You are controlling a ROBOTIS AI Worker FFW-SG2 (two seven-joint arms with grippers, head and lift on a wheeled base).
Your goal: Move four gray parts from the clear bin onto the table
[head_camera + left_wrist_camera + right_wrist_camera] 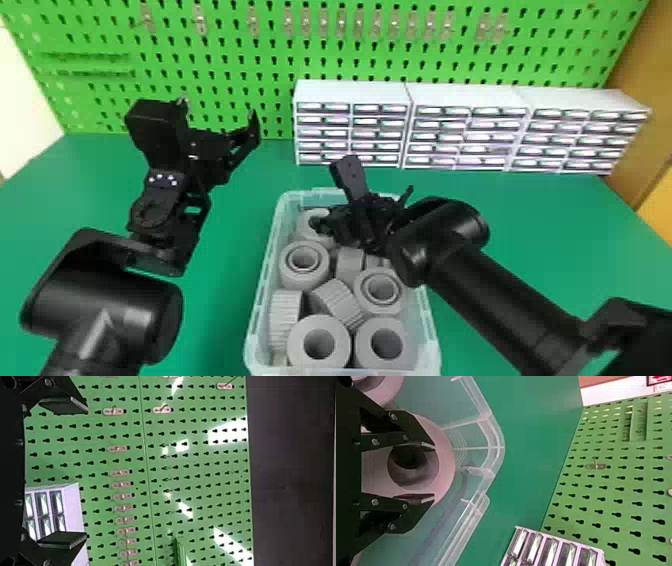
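Observation:
The clear bin point(434, 345) stands at the front middle of the table and holds several gray parts point(318, 345), some upright with their holes up, others on their sides. My right gripper point(325, 226) is low over the bin's far end, partly covering a gray part point(306, 223). In the right wrist view, my right gripper point(429, 472) is open, its two fingers apart over the face of a gray part point(447, 457), on either side of its hole. My left gripper point(219, 111) is raised left of the bin, open; in the left wrist view, nothing is between the left gripper's point(85, 473) fingers.
White drawer cabinets point(350, 92) stand along the back of the green table point(235, 220), behind the bin. Behind them rises a green pegboard point(270, 50) with small hooks. The bin's clear wall point(496, 447) curves close beside the right fingers.

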